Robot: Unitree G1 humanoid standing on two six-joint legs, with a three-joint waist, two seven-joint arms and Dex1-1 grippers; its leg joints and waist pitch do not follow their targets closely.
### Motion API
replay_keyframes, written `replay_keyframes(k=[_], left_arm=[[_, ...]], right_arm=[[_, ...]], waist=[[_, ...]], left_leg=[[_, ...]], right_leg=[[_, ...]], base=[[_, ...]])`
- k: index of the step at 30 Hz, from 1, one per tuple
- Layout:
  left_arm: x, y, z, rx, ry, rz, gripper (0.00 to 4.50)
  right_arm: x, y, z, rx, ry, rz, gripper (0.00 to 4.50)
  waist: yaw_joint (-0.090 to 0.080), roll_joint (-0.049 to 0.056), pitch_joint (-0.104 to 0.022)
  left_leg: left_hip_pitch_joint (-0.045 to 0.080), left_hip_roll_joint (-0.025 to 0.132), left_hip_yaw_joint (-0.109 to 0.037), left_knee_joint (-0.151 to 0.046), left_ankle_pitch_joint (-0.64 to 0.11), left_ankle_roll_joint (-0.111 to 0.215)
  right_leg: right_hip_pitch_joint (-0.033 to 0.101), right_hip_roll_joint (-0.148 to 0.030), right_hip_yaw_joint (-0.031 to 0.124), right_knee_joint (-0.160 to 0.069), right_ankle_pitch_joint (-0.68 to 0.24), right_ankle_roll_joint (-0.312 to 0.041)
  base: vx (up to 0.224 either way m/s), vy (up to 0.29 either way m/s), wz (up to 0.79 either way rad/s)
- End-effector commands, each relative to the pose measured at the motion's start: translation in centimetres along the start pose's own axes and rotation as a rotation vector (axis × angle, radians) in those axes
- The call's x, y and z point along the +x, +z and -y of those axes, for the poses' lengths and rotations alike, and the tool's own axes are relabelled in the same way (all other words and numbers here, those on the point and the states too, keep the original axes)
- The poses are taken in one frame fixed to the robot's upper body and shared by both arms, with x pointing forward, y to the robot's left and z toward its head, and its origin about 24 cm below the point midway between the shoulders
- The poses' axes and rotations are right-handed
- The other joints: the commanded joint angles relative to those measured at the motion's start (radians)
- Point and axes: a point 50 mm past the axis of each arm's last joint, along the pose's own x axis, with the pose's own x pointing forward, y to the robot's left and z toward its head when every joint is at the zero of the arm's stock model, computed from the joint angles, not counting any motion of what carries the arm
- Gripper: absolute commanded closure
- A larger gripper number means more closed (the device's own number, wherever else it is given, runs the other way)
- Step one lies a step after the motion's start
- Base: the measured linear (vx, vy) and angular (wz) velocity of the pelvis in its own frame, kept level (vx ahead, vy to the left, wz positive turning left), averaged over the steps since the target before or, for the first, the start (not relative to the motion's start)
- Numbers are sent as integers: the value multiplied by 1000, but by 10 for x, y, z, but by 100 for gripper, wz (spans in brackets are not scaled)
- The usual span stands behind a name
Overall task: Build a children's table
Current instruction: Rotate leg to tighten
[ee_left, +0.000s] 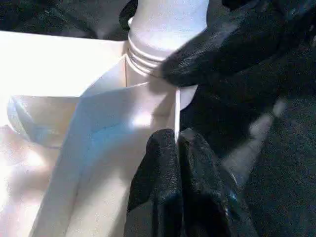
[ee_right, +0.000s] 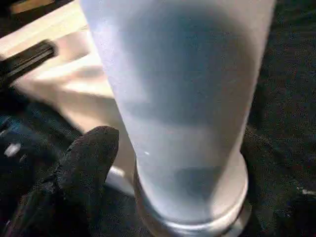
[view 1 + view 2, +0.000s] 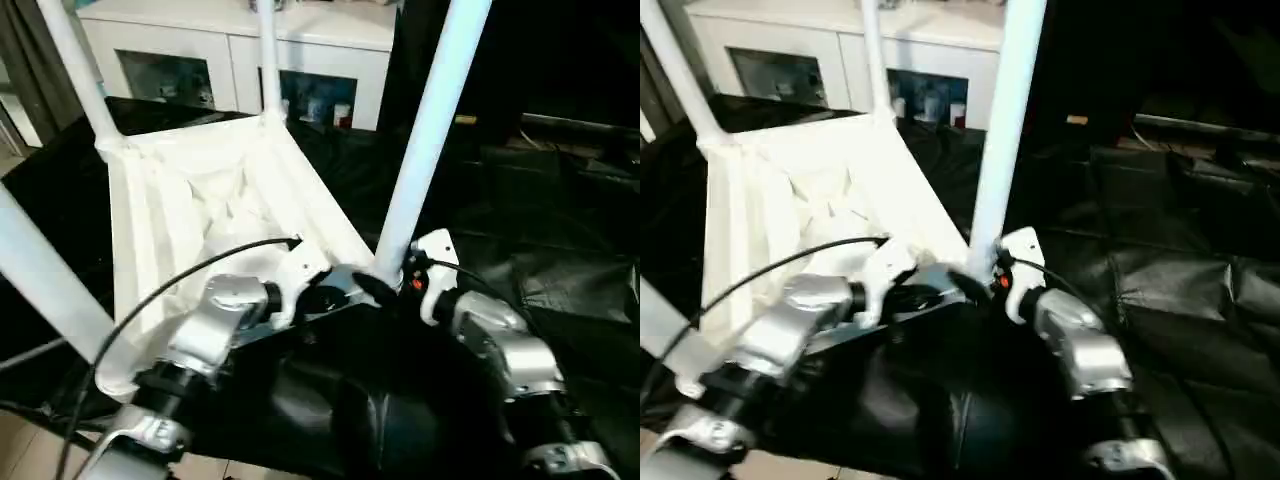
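Here, the black-draped worktop (image 3: 560, 250) carries the children's table (image 3: 210, 210), which lies upside down with its white rimmed top against the cloth and its legs pointing upward. A white glass-door cabinet (image 3: 240, 50) stands behind it. The near-right leg (image 3: 425, 130) rises from the corner lobe closest to the end effectors, where its threaded base meets the socket. The left end effector (image 1: 177, 163) has its black fingers pressed together, pinching the thin upright rim of the tabletop just beside that corner. The right end effector (image 3: 385, 285) sits at the base of the same leg; one black fingertip (image 2: 91, 153) lies just beside the tube, and its fingers stand spread.
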Motion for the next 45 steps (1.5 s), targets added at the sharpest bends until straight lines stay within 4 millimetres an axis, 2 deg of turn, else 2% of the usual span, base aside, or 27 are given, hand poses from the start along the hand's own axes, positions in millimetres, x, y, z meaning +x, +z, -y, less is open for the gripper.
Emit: replay_keyframes(k=[1,3,4,7,11,12,16,17,21,22,24,25,26,27,30,32,33,35,37,38,39,40,41,42,44,45], left_arm=[[6,5,14,42,-141,11,450],[0,2,14,52,-175,-12,450],[-4,1,14,55,-196,-22,450],[-11,-2,14,52,-238,-37,450],[-17,-3,13,51,-257,-51,450],[-18,-2,13,50,-257,-51,450],[-19,-2,12,49,-261,-50,450],[-19,-2,12,52,-257,-50,450],[-19,-2,11,53,-247,-51,450],[-18,-2,11,53,-243,-51,450],[-18,-2,10,51,-216,-52,450],[-17,-2,9,50,-204,-51,450],[-17,-2,7,46,-188,-49,450],[-16,-2,6,40,-167,-43,450],[-10,-1,1,14,-81,-27,450],[-4,1,-2,-2,-20,-18,450],[0,2,-3,-12,11,-11,450],[6,4,-4,-28,50,0,450],[19,11,-1,-51,94,28,450],[24,14,1,-61,104,41,450],[30,18,4,-67,114,54,450],[39,23,11,-71,92,80,450],[41,25,13,-72,87,86,450],[43,26,14,-69,83,89,450],[44,27,16,-65,80,90,450],[44,27,17,-58,68,91,450]], right_arm=[[10,-8,-30,1,291,-63,58],[2,-7,-27,-24,325,-89,58],[-2,-7,-24,-49,338,-109,58],[-10,-7,-17,-96,348,-146,58],[-15,-4,-11,-105,355,-156,58],[-15,-3,-11,-102,364,-158,81],[-15,-3,-12,-104,394,-164,101],[-14,-3,-13,-106,400,-165,125],[-12,-6,-16,-105,418,-171,142],[-12,-7,-17,-104,419,-172,163],[-12,-9,-18,-89,414,-169,168],[-11,-9,-18,-85,406,-168,171],[-10,-10,-18,-86,392,-165,175],[-8,-11,-17,-83,362,-159,179],[3,-14,-11,-69,189,-135,181],[11,-16,-7,-43,63,-118,181],[15,-18,-7,-15,9,-108,181],[21,-19,-8,29,-54,-94,182],[35,-20,-13,62,-132,-76,182],[40,-20,-16,72,-156,-70,182],[46,-20,-20,73,-172,-65,182],[54,-16,-30,55,-125,-40,182],[56,-15,-33,50,-115,-33,182],[57,-14,-35,61,-94,-23,182],[57,-13,-36,80,-75,-12,113],[56,-13,-36,93,-60,-8,113]], waist=[[5,-9,-46],[5,-7,-45],[4,-8,-46],[7,-9,-45],[11,-10,-46],[12,-11,-45],[14,-13,-47],[15,-14,-47],[16,-14,-48],[17,-19,-49],[17,-18,-49],[16,-25,-49],[17,-22,-47],[16,-22,-46],[11,-18,-38],[1,-20,-34],[0,-15,-34],[-12,-18,-34],[-14,-19,-33],[-16,-11,-32],[-18,-16,-32],[-18,-9,-30],[-17,-14,-33],[-15,-14,-34],[-14,-11,-36],[-12,-12,-36]], left_leg=[[5,16,-7,-59,-230,49],[6,17,-6,-59,-226,53],[7,18,-5,-57,-208,55],[9,18,-2,-55,-198,59],[10,18,-2,-54,-192,60],[11,18,-2,-55,-195,58],[11,18,-2,-53,-190,54],[10,17,-2,-52,-183,56],[10,17,-2,-51,-171,60],[10,17,-1,-50,-164,65],[11,17,-1,-49,-160,67],[10,17,0,-49,-158,70],[9,17,0,-49,-160,71],[10,18,-1,-50,-166,69],[9,17,-3,-56,-226,30],[12,15,-9,-64,-315,-14],[13,15,-12,-67,-326,-22],[15,15,-14,-67,-362,-36],[16,14,-14,-67,-377,-30],[17,13,-14,-67,-382,-34],[14,12,-15,-67,-378,-34],[13,13,-16,-70,-381,-37],[13,12,-15,-67,-375,-31],[11,12,-13,-66,-358,-17],[8,12,-12,-66,-331,-4],[7,12,-10,-65,-314,2]], right_leg=[[39,-26,18,-77,-158,-200],[38,-26,19,-75,-143,-207],[38,-25,19,-71,-108,-223],[38,-26,19,-68,-79,-244],[40,-26,19,-66,-74,-253],[40,-27,19,-66,-82,-254],[41,-27,19,-64,-76,-255],[42,-27,19,-63,-68,-255],[43,-27,19,-61,-56,-259],[44,-27,19,-60,-55,-257],[43,-27,19,-60,-52,-258],[43,-26,19,-60,-52,-258],[42,-28,19,-60,-61,-258],[41,-27,19,-61,-73,-256],[35,-29,20,-72,-183,-233],[31,-30,18,-85,-331,-187],[30,-31,18,-86,-353,-175],[22,-29,19,-93,-387,-152],[18,-28,20,-98,-406,-142],[15,-28,22,-100,-405,-140],[17,-27,20,-99,-403,-138],[16,-27,20,-100,-404,-135],[19,-26,19,-100,-393,-131],[20,-26,21,-99,-367,-133],[23,-24,22,-94,-316,-143],[24,-23,22,-92,-282,-151]], base=[[0,0,0],[0,0,0],[0,0,0],[0,0,0],[0,0,0],[0,0,0],[0,0,0],[0,0,0],[0,0,0],[0,0,0],[0,0,0],[0,0,0],[0,0,0],[0,0,0],[0,0,0],[0,0,0],[0,0,0],[0,0,0],[0,0,0],[0,0,0],[0,0,0],[0,0,0],[0,0,0],[0,0,0],[0,0,0],[0,0,0]])
